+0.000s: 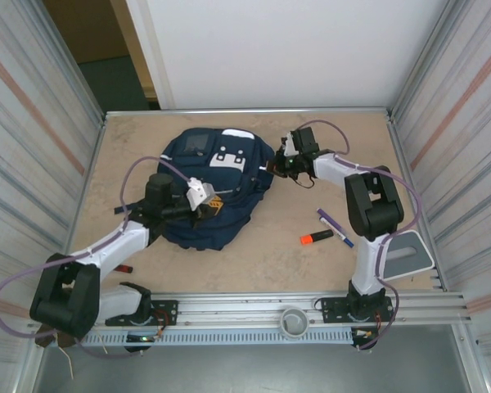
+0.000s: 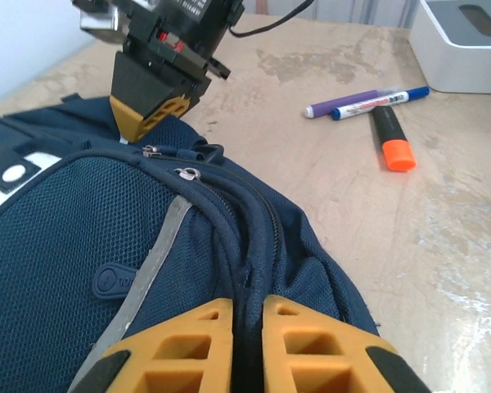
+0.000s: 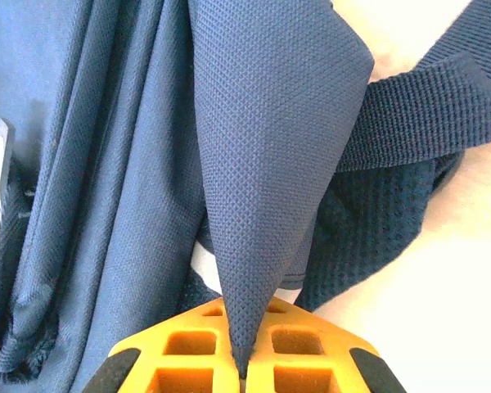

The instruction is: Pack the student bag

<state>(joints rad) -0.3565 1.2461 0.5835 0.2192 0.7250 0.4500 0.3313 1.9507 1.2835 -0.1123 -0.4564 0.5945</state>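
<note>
The student bag [image 1: 237,176], a large navy backpack with a white patch, lies flat at the table's middle-left. My left gripper [image 1: 215,205] rests on its near right side. In the left wrist view it [image 2: 247,327] is shut on a ridge of the bag's fabric [image 2: 65,221] beside the zipper. My right gripper [image 1: 277,168] is at the bag's right edge and appears from the left wrist as well [image 2: 155,110]. In its own view it [image 3: 247,364] pinches a pointed fold of navy cloth [image 3: 270,123], next to a webbing strap [image 3: 425,106].
An orange highlighter [image 1: 317,238] [image 2: 393,139], a purple marker [image 1: 331,221] [image 2: 348,104] and a blue pen [image 2: 389,101] lie on the table right of the bag. A white box [image 1: 409,254] [image 2: 466,41] sits at the right edge. A small red item [image 1: 123,268] lies by the left arm.
</note>
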